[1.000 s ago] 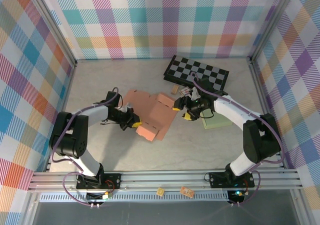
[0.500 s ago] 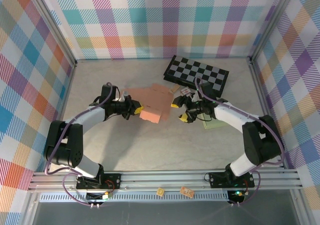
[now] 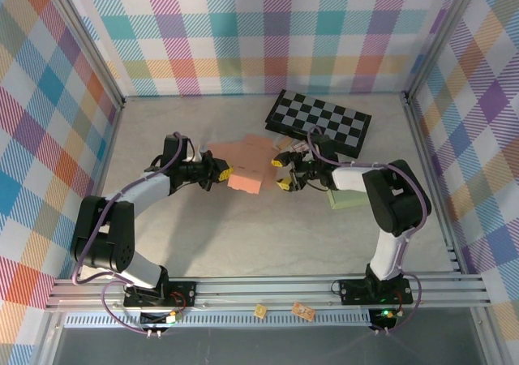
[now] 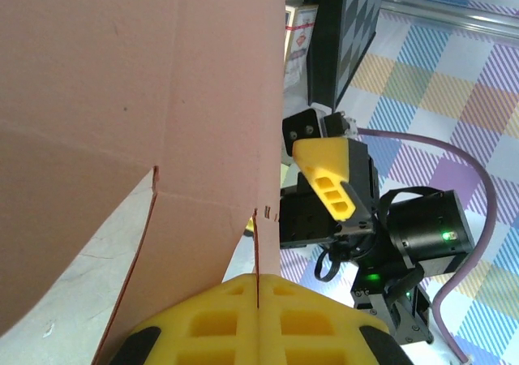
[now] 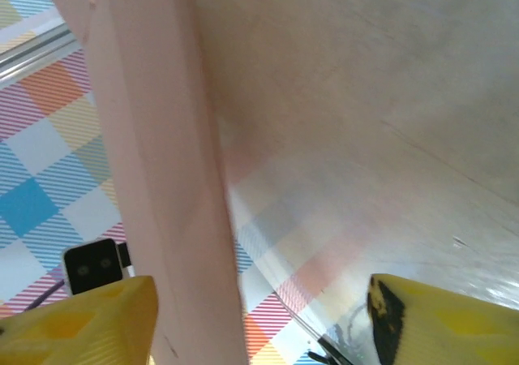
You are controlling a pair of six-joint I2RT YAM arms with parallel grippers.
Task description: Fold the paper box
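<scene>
The paper box (image 3: pixel 246 162) is a salmon-pink cardboard blank, partly folded and held off the table. My left gripper (image 3: pixel 222 173) is shut on its left flap; in the left wrist view the yellow fingertips (image 4: pixel 256 282) pinch the thin edge of the cardboard (image 4: pixel 122 97). My right gripper (image 3: pixel 281 173) is open at the box's right edge. In the right wrist view a pink panel (image 5: pixel 154 178) stands between the spread yellow fingers (image 5: pixel 81 320), close to the left one. One right finger (image 4: pixel 328 178) shows past the box in the left wrist view.
A folded checkerboard (image 3: pixel 320 122) lies at the back right. A pale green pad (image 3: pixel 354 197) sits under the right arm. Small packets (image 3: pixel 297 148) lie behind the right gripper. Plaid walls close in three sides.
The left gripper has lifted the box off the table and carried it back. The right gripper has moved left to the box's right edge.
</scene>
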